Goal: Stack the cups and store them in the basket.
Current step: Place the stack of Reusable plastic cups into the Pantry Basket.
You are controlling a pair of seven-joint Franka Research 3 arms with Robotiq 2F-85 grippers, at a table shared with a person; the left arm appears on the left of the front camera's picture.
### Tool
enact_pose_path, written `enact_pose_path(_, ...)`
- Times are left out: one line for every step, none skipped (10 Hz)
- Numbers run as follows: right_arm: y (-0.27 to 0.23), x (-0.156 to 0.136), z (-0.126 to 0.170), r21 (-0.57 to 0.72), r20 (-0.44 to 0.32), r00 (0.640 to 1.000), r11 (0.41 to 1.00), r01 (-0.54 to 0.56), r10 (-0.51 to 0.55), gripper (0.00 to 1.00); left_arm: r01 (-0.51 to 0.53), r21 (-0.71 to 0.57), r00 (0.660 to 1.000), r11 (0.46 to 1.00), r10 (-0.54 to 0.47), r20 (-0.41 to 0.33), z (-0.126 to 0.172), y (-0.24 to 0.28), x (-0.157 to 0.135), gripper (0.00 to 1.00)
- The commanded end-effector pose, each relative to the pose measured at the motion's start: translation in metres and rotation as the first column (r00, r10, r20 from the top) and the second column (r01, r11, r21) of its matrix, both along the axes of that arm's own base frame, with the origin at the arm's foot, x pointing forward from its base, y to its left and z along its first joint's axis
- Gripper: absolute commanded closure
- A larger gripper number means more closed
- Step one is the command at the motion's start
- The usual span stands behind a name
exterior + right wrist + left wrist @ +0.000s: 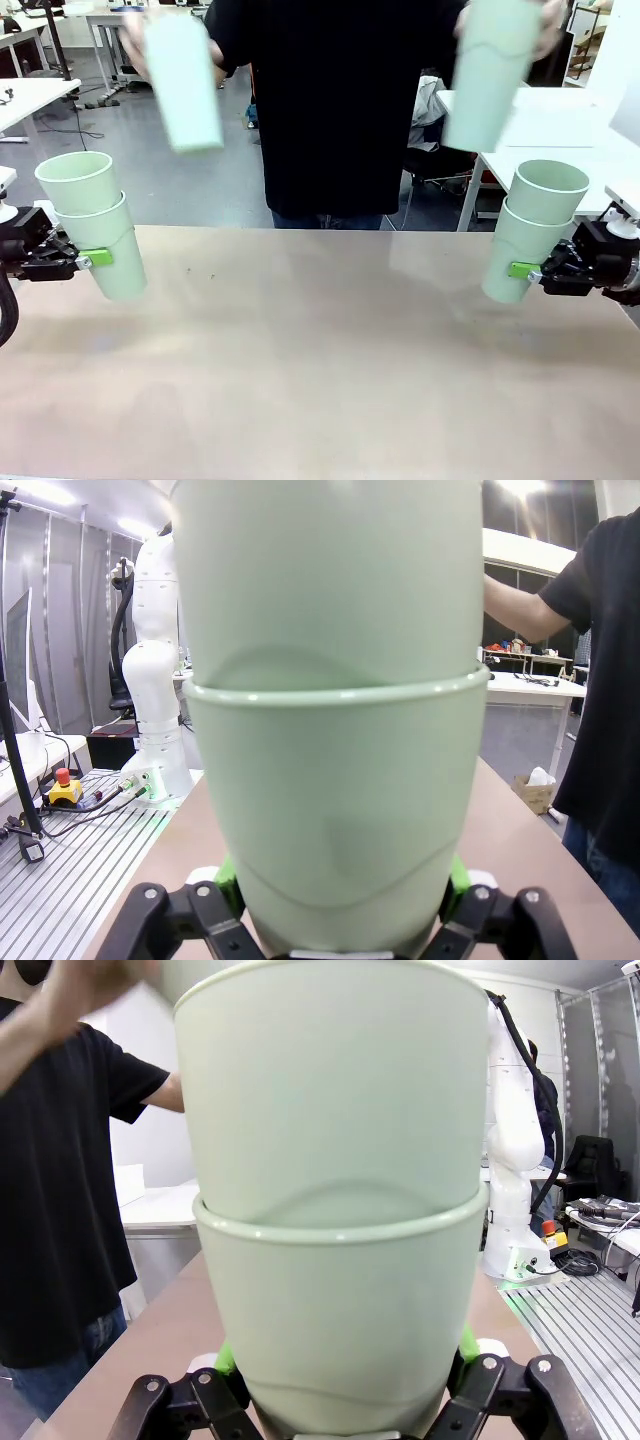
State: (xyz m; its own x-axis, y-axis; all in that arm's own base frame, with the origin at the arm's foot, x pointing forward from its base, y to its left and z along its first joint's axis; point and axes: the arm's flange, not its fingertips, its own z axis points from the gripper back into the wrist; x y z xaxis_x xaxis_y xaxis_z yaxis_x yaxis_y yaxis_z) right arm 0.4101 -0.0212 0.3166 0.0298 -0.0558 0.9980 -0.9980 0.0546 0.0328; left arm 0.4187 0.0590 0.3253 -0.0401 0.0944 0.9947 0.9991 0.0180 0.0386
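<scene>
We clench a left stack [110, 235] and a right stack [535, 215] in our jaws. The person's blurred cups [185, 85], pushed in hard, could knock them loose.

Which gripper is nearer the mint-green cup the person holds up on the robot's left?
Left. The left gripper sits below that pale mint-green plastic cup; the right gripper is across the table.

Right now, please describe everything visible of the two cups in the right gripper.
The two cups are pale mint-green, matte, plastic-looking tumblers, one nested in the other with its upper band standing out. The stack is mouth up, slightly tilted, at the right side of the table. The right gripper clamps the lower cup near its base; nothing else touches it.
</scene>
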Motion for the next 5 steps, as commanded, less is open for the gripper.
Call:
enact_pose_path(-0.0003,0.0001,0.0022,0.0,0.017,1.0,1.0,0.003,-0.003,0.15,0.006,-0.006,1.0,1.0,-0.006,0.008,0.0042,-0.0001,-0.0011,0.13)
enact_pose_path(-0.0003,0.0001,0.0022,0.0,0.017,1.0,1.0,0.003,-0.003,0.15,0.006,-0.006,1.0,1.0,-0.006,0.008,0.0042,-0.0001,-0.0011,0.13)
enact_pose_path(-0.0003,0.0001,0.0022,0.0,0.017,1.0,1.0,0.003,-0.003,0.15,0.006,-0.006,1.0,1.0,-0.006,0.008,0.0042,-0.0001,-0.0011,0.13)
enact_pose_path(-0.0003,0.0001,0.0022,0.0,0.017,1.0,1.0,0.003,-0.003,0.15,0.006,-0.006,1.0,1.0,-0.006,0.008,0.0042,-0.0001,-0.0011,0.13)
enact_pose_path(-0.0003,0.0001,0.0022,0.0,0.017,1.0,1.0,0.003,-0.003,0.15,0.006,-0.006,1.0,1.0,-0.006,0.008,0.0042,-0.0001,-0.0011,0.13)
